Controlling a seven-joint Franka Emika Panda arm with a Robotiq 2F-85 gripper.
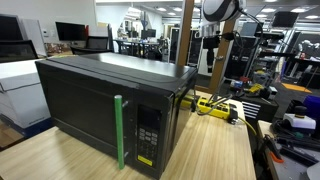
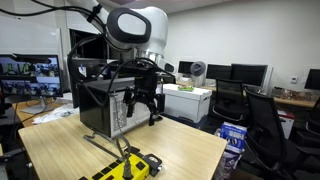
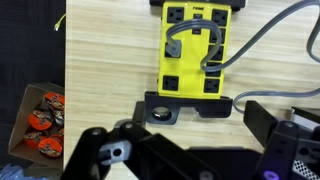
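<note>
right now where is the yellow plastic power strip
The yellow power strip lies on the light wooden table, under the gripper in the wrist view, beside the black microwave.

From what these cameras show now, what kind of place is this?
Most likely a robotics lab or shared office: rows of monitors, an office chair, and a yellow power strip lying on the wooden table.

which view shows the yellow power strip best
The wrist view: the yellow power strip fills much of the frame from straight above, its sockets clear. Both exterior views show it only small and slanted on the table.
</note>
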